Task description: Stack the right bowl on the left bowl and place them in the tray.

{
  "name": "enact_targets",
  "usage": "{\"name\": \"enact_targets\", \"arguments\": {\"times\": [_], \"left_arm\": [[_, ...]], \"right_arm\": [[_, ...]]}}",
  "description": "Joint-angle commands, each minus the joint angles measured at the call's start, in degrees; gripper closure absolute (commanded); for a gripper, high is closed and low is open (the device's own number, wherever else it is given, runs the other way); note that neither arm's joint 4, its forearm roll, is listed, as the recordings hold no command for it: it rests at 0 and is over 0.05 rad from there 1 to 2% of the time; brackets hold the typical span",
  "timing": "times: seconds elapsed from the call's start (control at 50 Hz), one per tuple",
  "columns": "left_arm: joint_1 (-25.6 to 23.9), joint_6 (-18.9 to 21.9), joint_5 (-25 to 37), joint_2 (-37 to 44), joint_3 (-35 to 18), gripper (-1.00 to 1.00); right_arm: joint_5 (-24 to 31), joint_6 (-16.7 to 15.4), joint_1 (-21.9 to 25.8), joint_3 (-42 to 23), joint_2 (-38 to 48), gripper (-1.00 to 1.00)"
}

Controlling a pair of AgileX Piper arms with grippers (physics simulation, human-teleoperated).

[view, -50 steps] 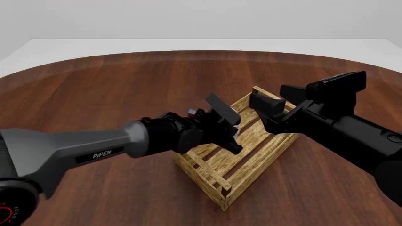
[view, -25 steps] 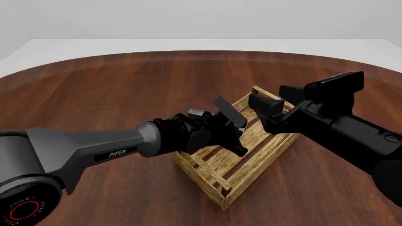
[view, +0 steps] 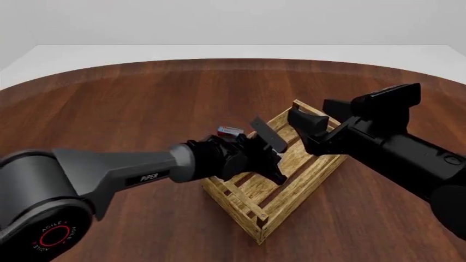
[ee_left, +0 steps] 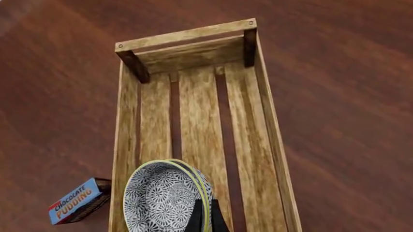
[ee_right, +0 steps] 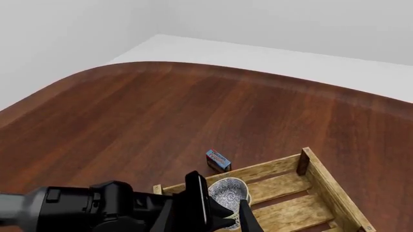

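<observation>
The two pale bowls with blue-grey patterned insides sit nested as one stack, two rims showing, so the right bowl rests on the left bowl. My left gripper is shut on the rim of this stack, holding it tilted over the near end of the tray. The right wrist view shows the stack between the left fingers, inside the tray. In the front view the left gripper covers the bowls above the tray. My right gripper hovers open and empty over the tray's far end.
A small blue-and-red pudding box lies on the wooden table just outside the tray's left wall, also seen as the box behind the left arm and the box. The table's rounded far edge lies beyond.
My left arm has pushed a little forward and right over the tray with the bowls, uncovering the pudding box behind it. The right arm has barely moved.
</observation>
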Motion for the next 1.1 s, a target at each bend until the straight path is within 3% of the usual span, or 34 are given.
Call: {"name": "enact_targets", "arguments": {"times": [0.02, 0.82, 0.84, 1.1], "left_arm": [[0.31, 0.69, -0.57, 0.99, -0.84, 1.0], [-0.16, 0.89, -0.87, 3.0, -0.82, 1.0], [-0.24, 0.88, -0.92, 2.92, -0.73, -1.0], [-0.62, 1.05, -0.67, 1.66, -0.35, -1.0]], "right_arm": [[0.05, -0.04, -0.07, -0.03, -0.07, -1.0], [0.04, -0.09, -0.01, 0.11, -0.33, -1.0], [0.03, -0.1, 0.0, 0.1, -0.3, -1.0], [0.09, -0.18, 0.04, 0.04, -0.21, -1.0]]}}
